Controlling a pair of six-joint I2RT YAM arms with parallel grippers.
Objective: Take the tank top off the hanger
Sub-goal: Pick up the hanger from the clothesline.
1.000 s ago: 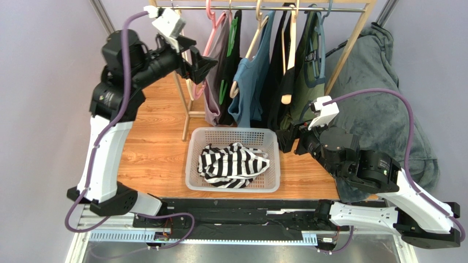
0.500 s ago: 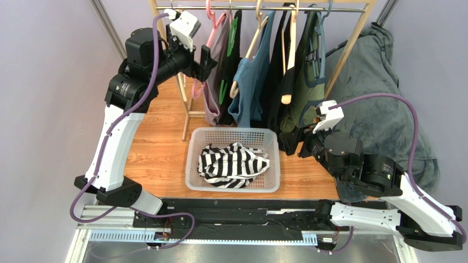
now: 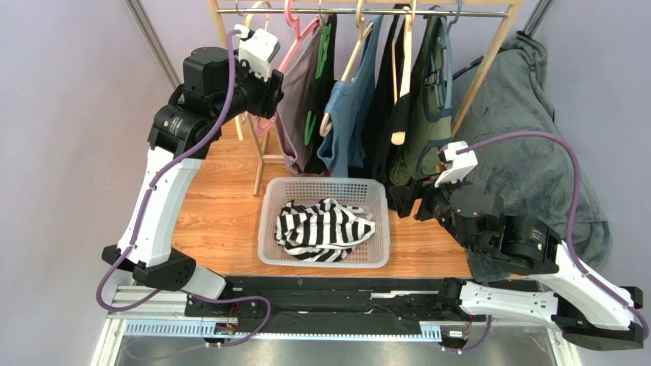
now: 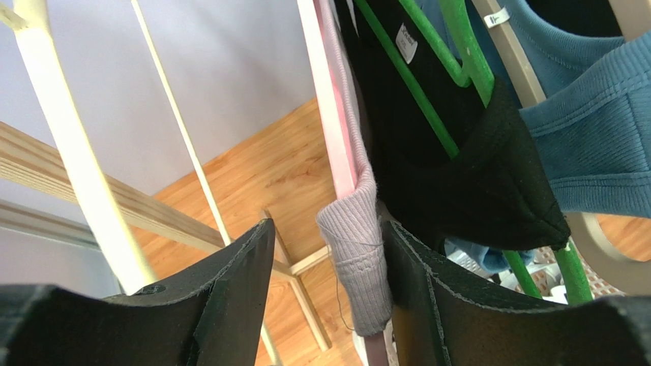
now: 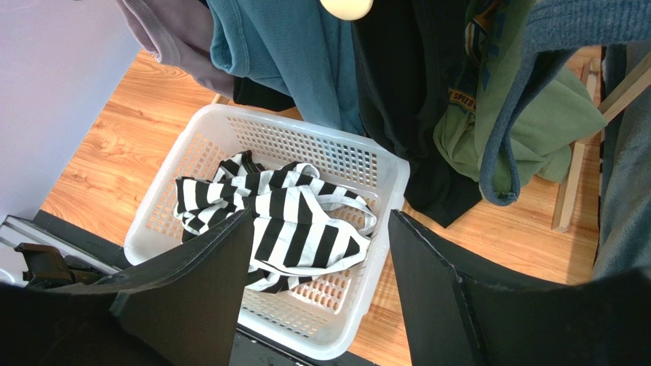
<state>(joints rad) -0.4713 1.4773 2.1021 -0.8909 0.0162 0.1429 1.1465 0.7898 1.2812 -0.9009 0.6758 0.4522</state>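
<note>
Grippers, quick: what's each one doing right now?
Left gripper: open, straddling the gray tank top strap, not clamped.
Right gripper: open, holding nothing.

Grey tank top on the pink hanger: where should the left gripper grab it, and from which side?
Grip the ribbed shoulder strap where it loops over the low end of the pink hanger. Come from the left end of the rack, where no garment hangs; the black top crowds the other side. The left gripper is open, straddling that strap.
</note>
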